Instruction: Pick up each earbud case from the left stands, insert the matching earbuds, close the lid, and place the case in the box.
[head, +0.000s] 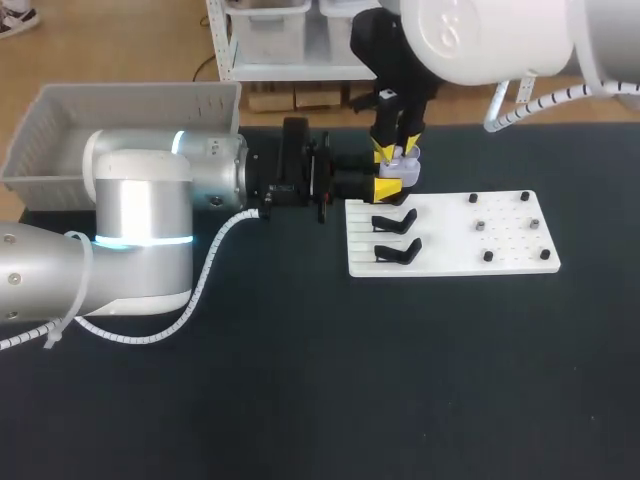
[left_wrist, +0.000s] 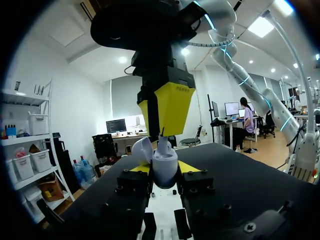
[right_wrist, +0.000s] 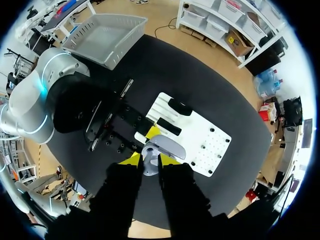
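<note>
The earbud case (left_wrist: 164, 166) is off its stand and held in the air at about one o'clock over the table (head: 300, 400), just past the twelve o'clock edge of the white board (head: 500, 245). The left gripper (head: 388, 188) reaches in level from nine o'clock, its fingers clamped on the case's lower body from both sides. That keeps the mouth facing up and the lid (left_wrist: 141, 150) swung back out of the way. The right gripper (head: 396, 150) hangs straight down over it from twelve o'clock, fingers pinched on what appears to be an earbud (left_wrist: 163, 142), whose lower end sits at the case's opening. A vertical approach suits seating it in its socket. Two black stands (head: 395, 220) at the board's nine o'clock side are bare. The grey box (head: 40, 140) waits at ten o'clock, well apart, for the closed case.
</note>
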